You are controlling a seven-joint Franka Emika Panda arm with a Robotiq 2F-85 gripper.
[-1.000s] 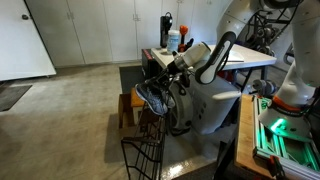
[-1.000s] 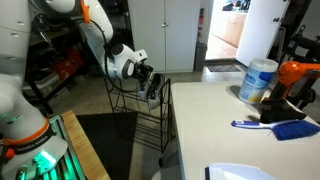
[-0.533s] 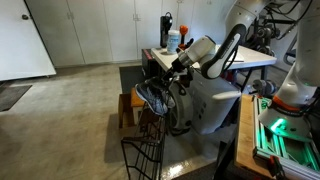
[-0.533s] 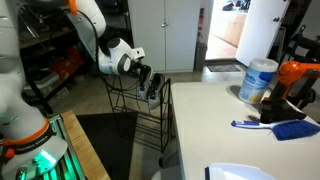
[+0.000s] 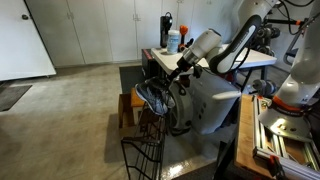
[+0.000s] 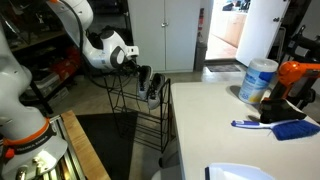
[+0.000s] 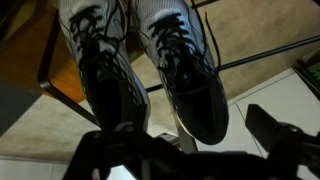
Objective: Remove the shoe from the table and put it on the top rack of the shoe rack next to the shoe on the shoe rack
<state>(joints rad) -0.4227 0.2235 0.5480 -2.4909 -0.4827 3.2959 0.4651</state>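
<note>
Two light grey sneakers lie side by side on the top tier of the black wire shoe rack, seen in both exterior views. In the wrist view the left sneaker and the right sneaker fill the upper frame, laces up. I cannot tell which one came from the table. My gripper is open and empty, its fingers wide apart, just clear of the right sneaker's end. In the exterior views the gripper hovers beside the shoes. The white table holds no shoe.
An orange-brown wooden stool stands beside the rack and shows in the wrist view. On the table are a blue-white canister, a blue brush and an orange object. A white robot base is near.
My gripper has moved a little sideways beside the shoes on the rack, with hardly any lift. Both shoes stay put on the top tier.
</note>
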